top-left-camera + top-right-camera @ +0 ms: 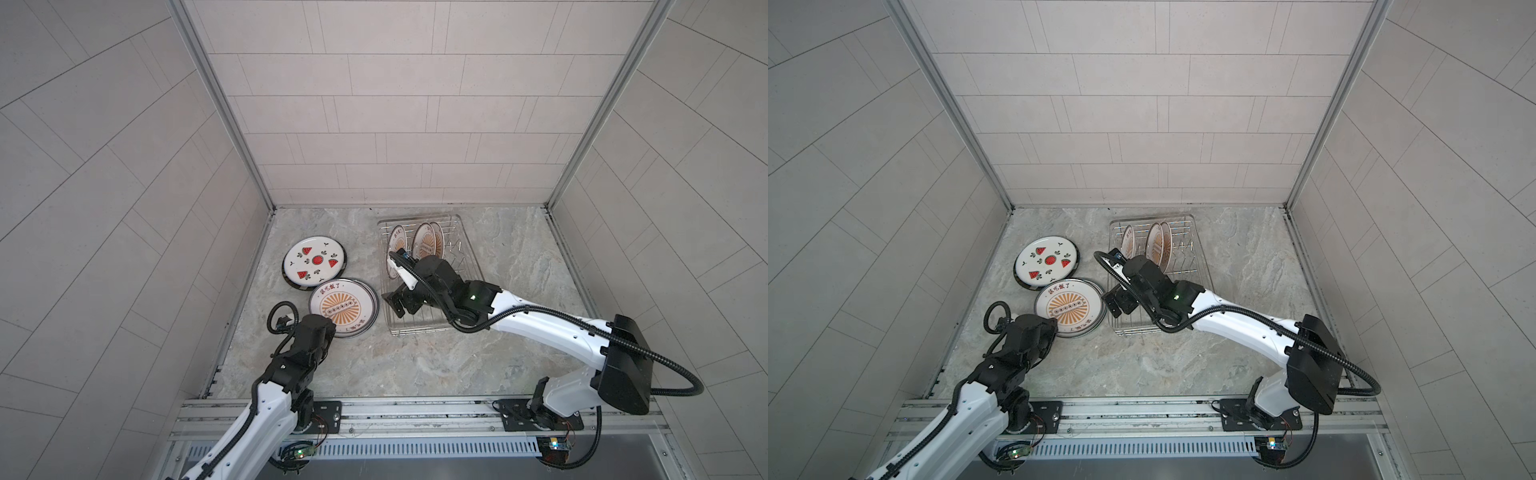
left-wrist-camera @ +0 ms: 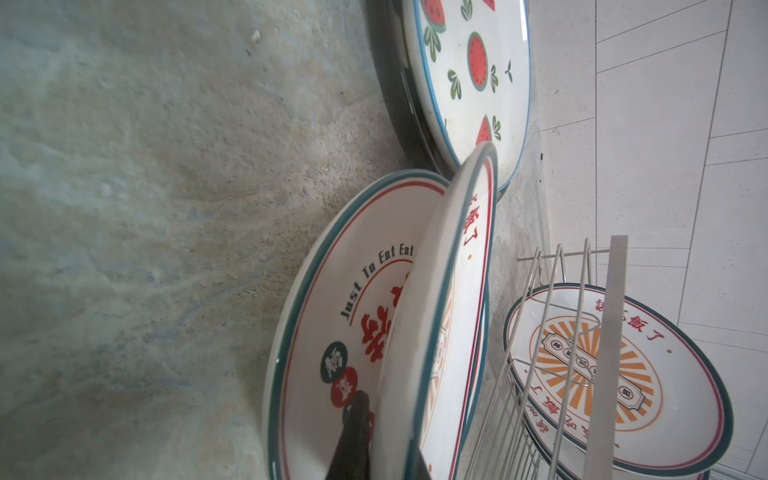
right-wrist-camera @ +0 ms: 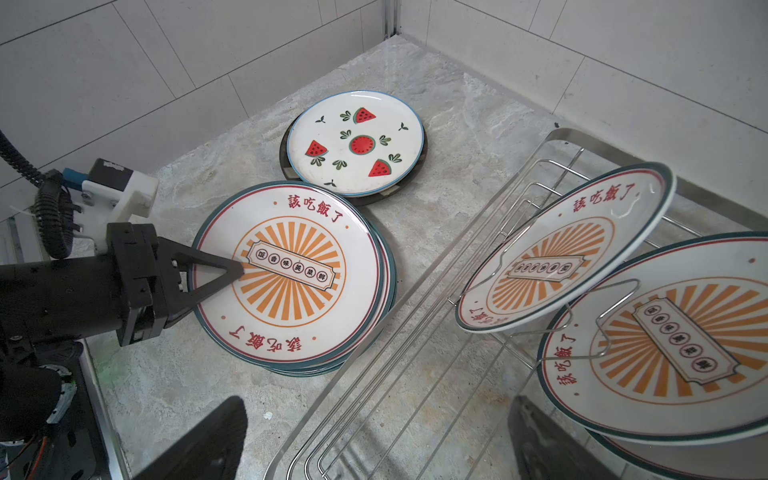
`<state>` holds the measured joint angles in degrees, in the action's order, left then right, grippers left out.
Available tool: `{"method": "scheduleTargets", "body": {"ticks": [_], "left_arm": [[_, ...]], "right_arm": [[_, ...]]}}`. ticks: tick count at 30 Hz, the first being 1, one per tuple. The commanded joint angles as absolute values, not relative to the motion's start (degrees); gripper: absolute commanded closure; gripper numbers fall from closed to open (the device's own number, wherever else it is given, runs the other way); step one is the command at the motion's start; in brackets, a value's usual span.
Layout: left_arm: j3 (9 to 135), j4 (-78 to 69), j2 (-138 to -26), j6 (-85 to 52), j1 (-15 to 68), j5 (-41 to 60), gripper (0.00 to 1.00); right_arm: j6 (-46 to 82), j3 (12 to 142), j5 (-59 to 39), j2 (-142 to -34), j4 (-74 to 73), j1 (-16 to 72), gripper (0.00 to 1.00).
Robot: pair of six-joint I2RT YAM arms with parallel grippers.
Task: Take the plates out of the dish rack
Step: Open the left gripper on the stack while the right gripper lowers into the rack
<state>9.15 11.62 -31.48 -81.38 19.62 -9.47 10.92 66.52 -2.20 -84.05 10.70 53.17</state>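
A: Plates where?
B: Three sunburst plates (image 1: 424, 246) stood on edge in the dish rack (image 1: 467, 270), just ahead of the right gripper (image 3: 378, 411).
A: That gripper?
B: Spread wide, holding nothing, one finger either side of the rack's rim.
A: Left gripper (image 3: 237, 272)?
B: Pinched on the rim of the top plate (image 3: 291, 332) of the stack (image 3: 386, 286) beside the rack. Watermelon plate (image 3: 357, 141) lay flat beyond its fingertips.

Likely a lab's mock kitchen: tiled walls (image 1: 374, 104), marble counter (image 1: 415, 365), mounting rail (image 1: 415, 409).
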Motion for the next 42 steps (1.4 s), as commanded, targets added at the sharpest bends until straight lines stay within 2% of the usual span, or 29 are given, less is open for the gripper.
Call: {"method": "scheduleTargets", "body": {"ticks": [1,5,13,17,30,34,42], "left_arm": [[9.1,10.8,-30.7,-82.8,19.3,-11.7,0.97],[9.0,10.7,-30.9,-82.6,19.3,-12.0,0.78],[10.9,15.2,-30.9,-81.7,19.3,-15.4,0.56],[12.8,18.0,-31.6,-78.9,19.3,-17.8,0.53],[13.7,17.6,-35.5,-78.0,19.3,-16.1,0.56],[13.2,17.4,-34.9,-78.1,19.3,-16.7,0.45],[13.8,18.1,-34.4,-78.0,19.3,-17.5,0.45]], "right_arm": [[10.2,67.2,-2.6,-83.8,10.5,53.4,0.01],[10.4,67.2,-2.6,-83.9,10.5,53.4,0.01],[10.5,67.2,-2.6,-84.0,10.3,53.4,0.01],[10.5,67.3,-2.4,-84.2,10.5,53.4,0.01],[11.0,67.4,-2.3,-84.0,10.6,53.4,0.01],[11.1,67.5,-2.2,-84.2,10.6,53.4,0.01],[11.1,67.2,-1.3,-83.9,10.4,53.4,0.01]]}}
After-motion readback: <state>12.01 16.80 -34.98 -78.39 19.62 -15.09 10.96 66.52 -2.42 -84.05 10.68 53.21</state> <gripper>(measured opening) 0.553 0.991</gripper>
